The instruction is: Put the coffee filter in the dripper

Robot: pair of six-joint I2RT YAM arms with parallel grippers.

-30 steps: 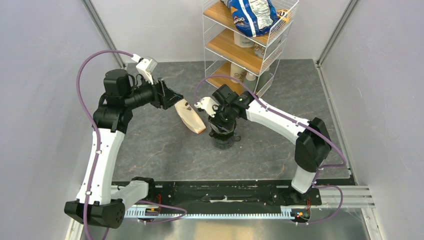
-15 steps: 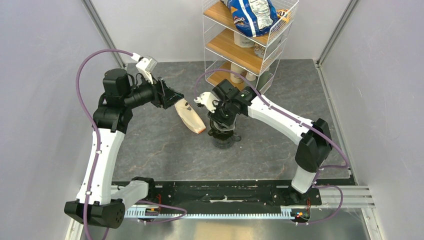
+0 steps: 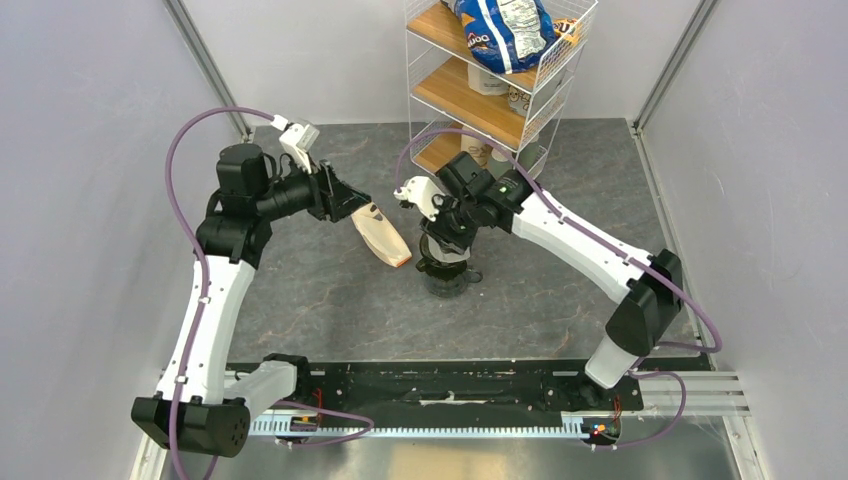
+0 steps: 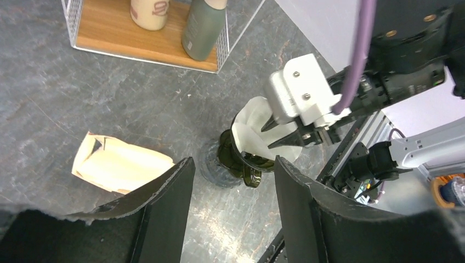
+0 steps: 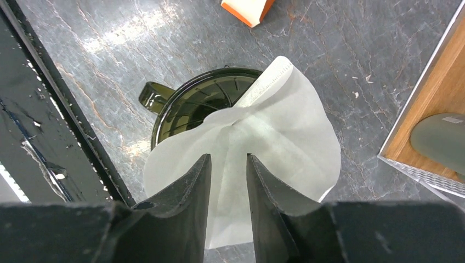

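This is a robotics lab test cell, not a home or kitchen. Plain pale panel walls on metal corner posts box in a dark stone-patterned counter. Two white-and-black arms are bolted to a slotted aluminium rail, well to the near side of the right jaws, and purple cables loop loose. Just beyond the right jaws stands a white wire rack with wooden shelves holding a blue snack bag and bottles.

My left arm and right arm wear white shells over black joints. Purple cables loop along both. My fingers are matte black; a white block shows 2 screws.
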